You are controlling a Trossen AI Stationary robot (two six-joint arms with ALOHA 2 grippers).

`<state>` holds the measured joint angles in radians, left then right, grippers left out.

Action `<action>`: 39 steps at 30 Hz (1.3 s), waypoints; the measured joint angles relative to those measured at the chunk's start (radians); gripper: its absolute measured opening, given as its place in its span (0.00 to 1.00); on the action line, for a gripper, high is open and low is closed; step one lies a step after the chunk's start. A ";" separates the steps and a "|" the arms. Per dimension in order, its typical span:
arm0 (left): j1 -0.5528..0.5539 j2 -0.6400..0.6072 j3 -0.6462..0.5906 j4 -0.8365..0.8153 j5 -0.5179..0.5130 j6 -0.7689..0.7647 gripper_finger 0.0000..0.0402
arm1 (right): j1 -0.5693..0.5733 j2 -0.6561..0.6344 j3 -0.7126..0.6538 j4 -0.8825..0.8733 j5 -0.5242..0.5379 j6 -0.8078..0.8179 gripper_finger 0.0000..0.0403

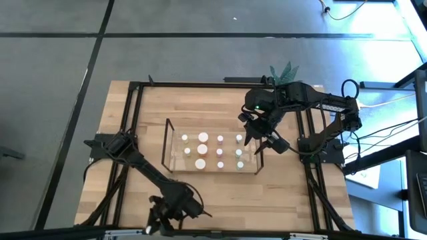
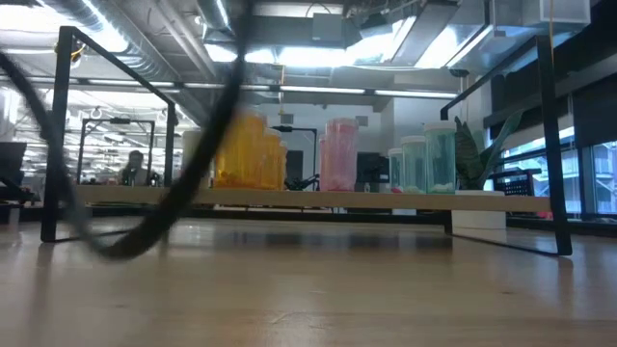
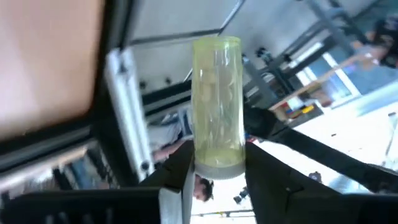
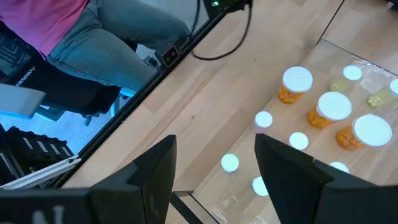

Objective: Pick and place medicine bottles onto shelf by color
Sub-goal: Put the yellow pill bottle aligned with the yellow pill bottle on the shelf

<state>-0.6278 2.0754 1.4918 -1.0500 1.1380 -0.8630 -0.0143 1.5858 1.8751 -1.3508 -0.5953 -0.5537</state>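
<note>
My left hand (image 3: 214,180) is clenched on a pale yellow-green bottle (image 3: 217,106), gripped at its white cap end, at the near edge of the surface (image 1: 287,193). My right hand (image 1: 261,137) is released, fingers apart, hovering over the right end of the clear shelf (image 1: 167,143). The shelf sits mid-surface and holds rows of white-capped bottles (image 1: 202,138): orange at left, pink in the middle, green at right.

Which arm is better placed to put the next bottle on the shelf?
Probably the left. Its gripper already holds a yellow-green bottle between its fingers, at the table's near edge. The right gripper hangs open and empty at the shelf's right end, so it would need to fetch one first.
</note>
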 joint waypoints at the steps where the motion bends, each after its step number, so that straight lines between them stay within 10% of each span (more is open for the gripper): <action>1: 0.005 0.000 0.000 0.050 0.004 -0.020 0.25 | 0.000 0.000 0.000 0.000 0.000 0.000 0.55; 16: 0.068 -0.086 0.000 0.671 -0.273 -0.013 0.25 | 0.000 0.000 0.000 -0.060 0.000 -0.001 0.55; 39: -0.132 -0.339 0.001 0.608 -1.497 0.388 0.25 | 0.000 0.000 0.000 -0.137 -0.132 -0.103 0.55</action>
<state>-0.7594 1.7365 1.4925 -0.4416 -0.3588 -0.4751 -0.0143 1.5860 1.8751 -1.4879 -0.7277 -0.6564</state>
